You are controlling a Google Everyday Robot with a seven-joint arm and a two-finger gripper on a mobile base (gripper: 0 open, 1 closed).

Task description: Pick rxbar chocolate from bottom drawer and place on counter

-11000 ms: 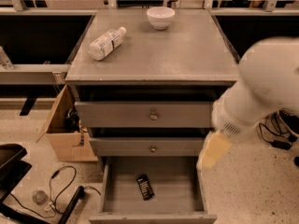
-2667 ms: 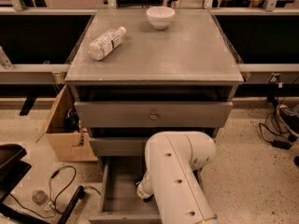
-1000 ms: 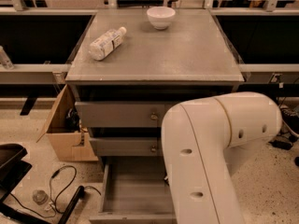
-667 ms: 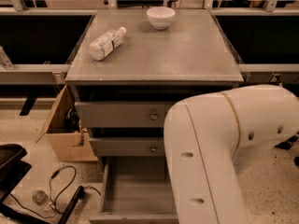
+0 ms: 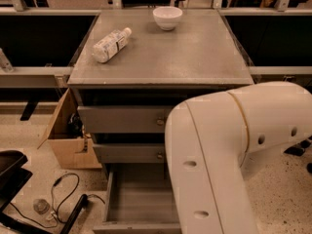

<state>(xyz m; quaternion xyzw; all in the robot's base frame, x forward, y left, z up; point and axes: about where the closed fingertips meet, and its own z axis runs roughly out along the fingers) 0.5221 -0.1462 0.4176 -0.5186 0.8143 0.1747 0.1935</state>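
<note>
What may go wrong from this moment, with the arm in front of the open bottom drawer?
The gripper is out of sight, behind the arm or below the frame, and the rxbar chocolate does not show, so a missed grasp could go unnoticed.
The arm covers the bottom drawer's right side; rising, it may knock the middle drawer.
A bottle lies on its side on the counter; a bump might roll it.

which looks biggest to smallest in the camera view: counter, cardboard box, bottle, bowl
counter
cardboard box
bottle
bowl
bottle and bowl look close, and the bowl sits farther back, so that pair is unsure.
The gripper is not visible, behind the arm.
</note>
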